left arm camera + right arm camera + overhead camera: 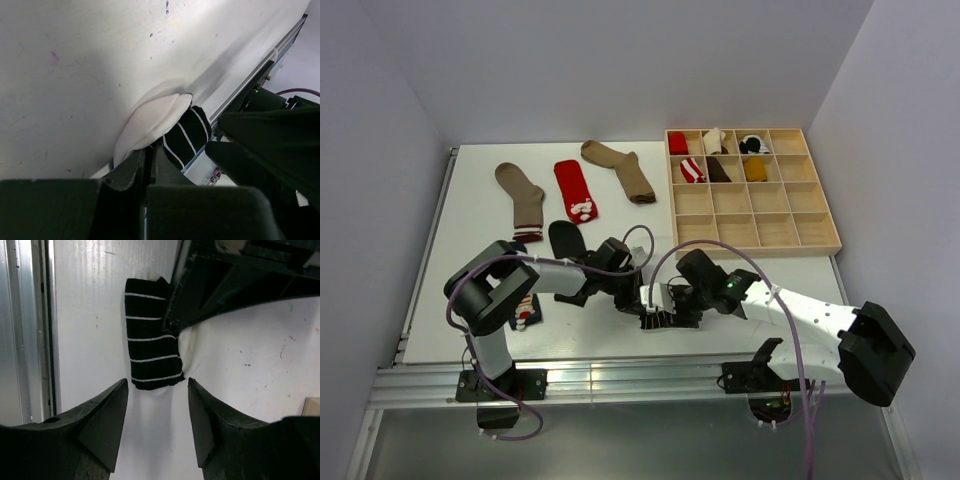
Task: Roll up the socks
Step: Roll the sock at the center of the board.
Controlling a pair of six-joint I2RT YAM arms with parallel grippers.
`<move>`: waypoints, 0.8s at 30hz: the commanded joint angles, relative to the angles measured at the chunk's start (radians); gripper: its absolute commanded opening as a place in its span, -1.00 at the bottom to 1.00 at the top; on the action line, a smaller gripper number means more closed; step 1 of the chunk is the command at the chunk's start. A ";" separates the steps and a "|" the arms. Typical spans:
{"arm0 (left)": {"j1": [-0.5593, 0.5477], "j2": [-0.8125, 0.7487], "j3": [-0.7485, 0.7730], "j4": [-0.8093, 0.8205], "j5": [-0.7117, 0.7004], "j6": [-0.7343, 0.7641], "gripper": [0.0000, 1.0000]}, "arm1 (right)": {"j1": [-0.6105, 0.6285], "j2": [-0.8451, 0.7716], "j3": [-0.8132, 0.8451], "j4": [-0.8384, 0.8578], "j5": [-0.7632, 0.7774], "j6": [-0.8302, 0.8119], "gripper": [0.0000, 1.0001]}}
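A black sock with thin white stripes and a white toe (150,335) lies near the table's front edge, between my two grippers (653,297). My left gripper (148,152) is shut on this striped sock (187,137), pinching it where the white toe meets the black. My right gripper (157,385) is open, its two fingertips just short of the sock's near end and not touching it. In the top view the right gripper (660,318) faces the left gripper (636,292) closely. A plain black sock (567,240) lies flat behind the left arm.
Two tan socks (520,195) (618,168) and a red sock (575,190) lie flat at the back. Another dark sock (527,310) sits under the left arm. A wooden compartment tray (790,232) at the right holds several rolled socks. The metal table rail (30,325) runs close by.
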 commanded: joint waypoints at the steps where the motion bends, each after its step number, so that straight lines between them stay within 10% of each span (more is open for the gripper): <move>1: -0.002 0.068 -0.036 -0.166 -0.084 0.030 -0.99 | 0.037 -0.014 0.003 0.042 0.036 0.009 0.15; 18: 0.006 0.044 -0.052 -0.122 -0.087 0.027 -0.99 | 0.118 0.205 0.078 0.048 0.107 0.061 -0.33; 24: 0.009 -0.055 -0.105 -0.062 -0.203 0.034 -0.65 | 0.045 0.314 0.165 -0.072 0.015 0.035 -0.50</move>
